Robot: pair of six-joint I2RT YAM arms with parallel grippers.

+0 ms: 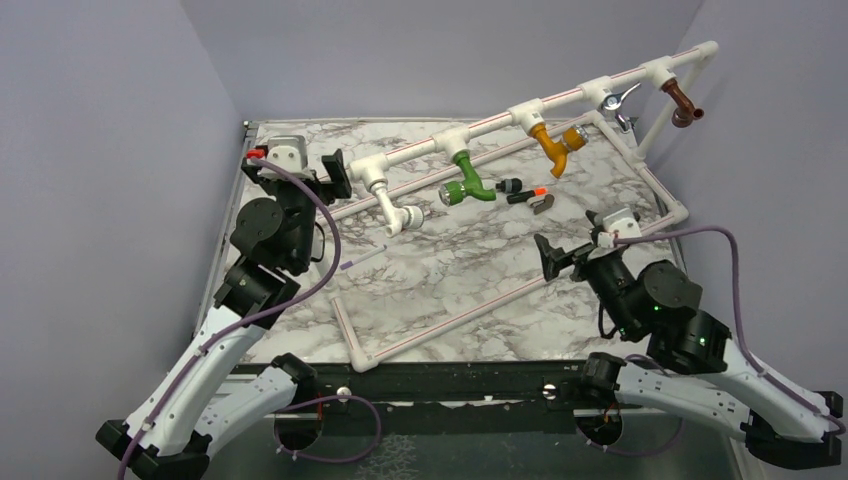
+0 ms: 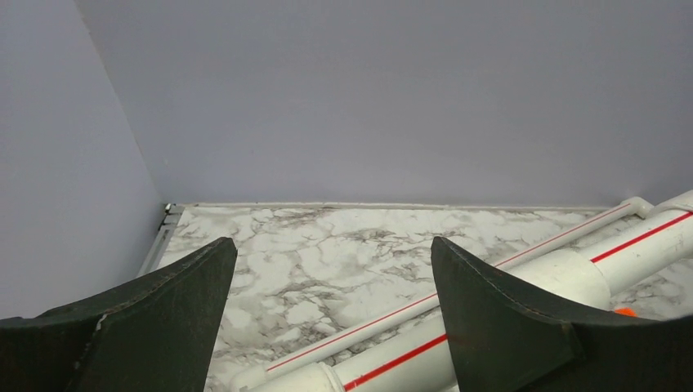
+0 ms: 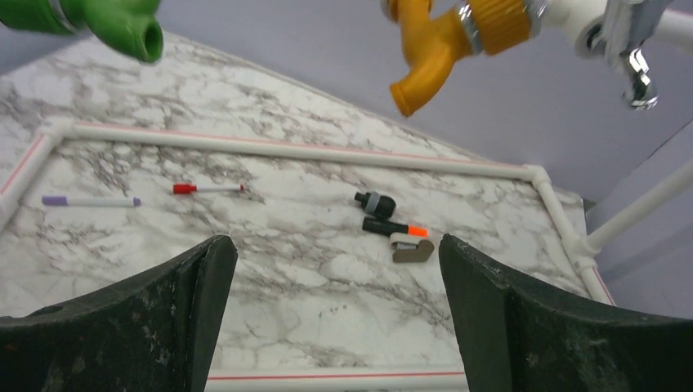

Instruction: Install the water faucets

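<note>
While both grippers stand open and hold nothing, the green faucet [image 1: 468,180] hangs from a joint on the raised pipe frame [image 1: 490,126] over the far middle of the table [image 1: 450,290]. From above, its stem runs away from the pipe toward the near edge. It then bends into a short crosspiece lying roughly along the pipe, with a silver knob at the left end and a green end at the right. On the same pipe a white faucet [image 1: 397,211] hangs to its left and an orange faucet [image 1: 558,146] to its right. Further right are a chrome faucet [image 1: 615,100] and a brown faucet [image 1: 683,104], all pointing down and toward the near side.

The left gripper [image 1: 337,173] sits just beside the pipe's left end. Its camera shows the fingers [image 2: 163,327] spread wide, with striped pipe [image 2: 646,253] beyond them but no faucet. The right gripper [image 1: 549,258] hovers high over the table, near the frame's right side. In its camera only the round spout of the green faucet [image 3: 122,24] shows, the rest cut off at the top edge. The orange faucet [image 3: 441,49] is likewise clipped.

Small parts [image 1: 525,193] lie below the faucets, too small to identify. A purple pen [image 3: 90,201] and a red pen [image 3: 204,189] lie on the table.
</note>
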